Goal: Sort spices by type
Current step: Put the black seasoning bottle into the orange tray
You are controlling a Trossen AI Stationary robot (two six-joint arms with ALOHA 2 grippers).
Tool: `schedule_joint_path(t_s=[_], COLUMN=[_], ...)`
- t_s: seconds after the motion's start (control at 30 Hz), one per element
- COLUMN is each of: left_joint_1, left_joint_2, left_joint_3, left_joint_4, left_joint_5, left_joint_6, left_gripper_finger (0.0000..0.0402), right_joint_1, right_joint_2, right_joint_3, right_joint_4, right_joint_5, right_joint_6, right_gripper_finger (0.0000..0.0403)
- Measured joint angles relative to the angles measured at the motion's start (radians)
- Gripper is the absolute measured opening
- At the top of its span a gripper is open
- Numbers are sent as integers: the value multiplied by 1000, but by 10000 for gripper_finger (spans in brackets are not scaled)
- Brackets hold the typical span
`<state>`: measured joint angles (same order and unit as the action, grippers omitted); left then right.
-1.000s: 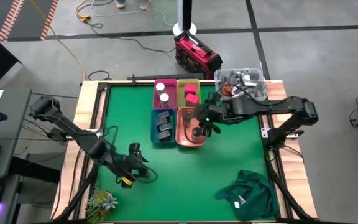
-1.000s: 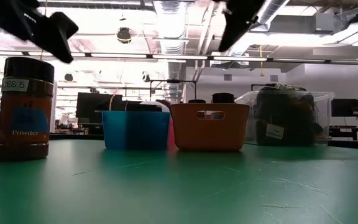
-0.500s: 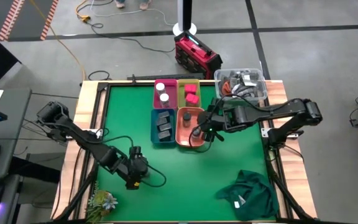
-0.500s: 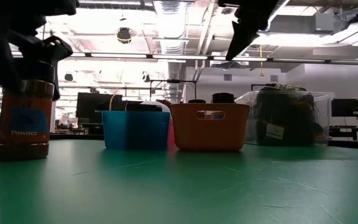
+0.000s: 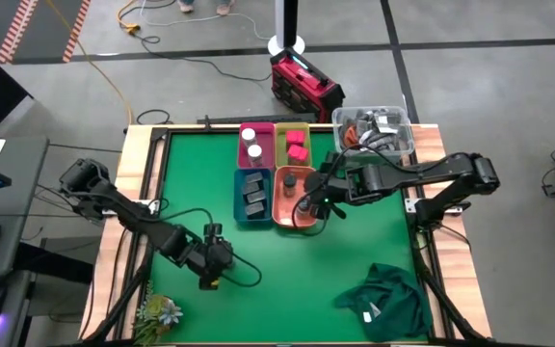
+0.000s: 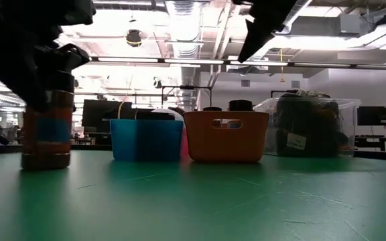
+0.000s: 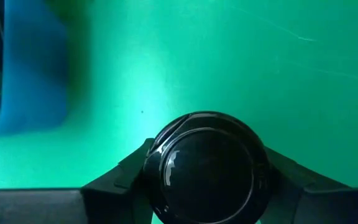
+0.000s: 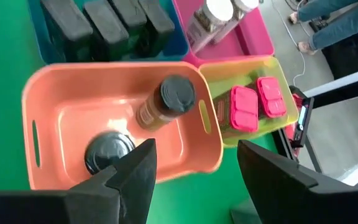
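My left gripper (image 5: 212, 270) is near the table's near-left part, shut on a dark round spice jar (image 6: 45, 130) with a black cap. My right gripper (image 8: 194, 168) hovers open above the orange bin (image 5: 287, 214). That bin holds two dark round jars: both upright (image 8: 109, 152). Dark grey tins (image 8: 98, 18) lie in the blue bin. White-capped jars (image 5: 251, 143) stand in the pink bin, and pink-red blocks (image 8: 257, 106) lie in the yellow-green bin. My left gripper holds the jar by its black cap (image 7: 207, 168), pinched between the two fingers (image 7: 120, 183) on opposite sides of the cap's rim. It comes from above, pointing down. The jar stands upright under it; whether its base (image 6: 45, 164) is clear of the table I cannot tell.
A clear box of cables (image 5: 374, 125) sits at the far right corner, behind the four bins. A crumpled green cloth (image 5: 383, 299) lies at the near right. A thin cable (image 5: 176, 207) loops over the mat by the left arm. Green mat (image 5: 287, 270) shows between.
My left gripper has moved toward the near edge and down over the dark round jar and has taken hold of its cap. The jar has shifted a little toward the table's right, and its label still faces the low camera.
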<state>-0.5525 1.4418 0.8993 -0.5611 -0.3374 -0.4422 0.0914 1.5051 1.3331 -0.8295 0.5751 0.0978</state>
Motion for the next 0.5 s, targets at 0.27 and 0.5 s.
schedule_joint_path(t_s=[0.27, 0.5], left_joint_1=[116, 272], left_joint_2=[-2, -2], left_joint_3=[31, 142], left_joint_4=[145, 170], left_joint_5=[74, 180], left_joint_6=[210, 415], left_gripper_finger=[197, 205], right_joint_1=[0, 11], right_joint_2=[0, 0], right_joint_3=[-36, -48], right_joint_4=[2, -115], right_joint_5=[0, 23], right_joint_6=[37, 116], right_gripper_finger=[260, 260])
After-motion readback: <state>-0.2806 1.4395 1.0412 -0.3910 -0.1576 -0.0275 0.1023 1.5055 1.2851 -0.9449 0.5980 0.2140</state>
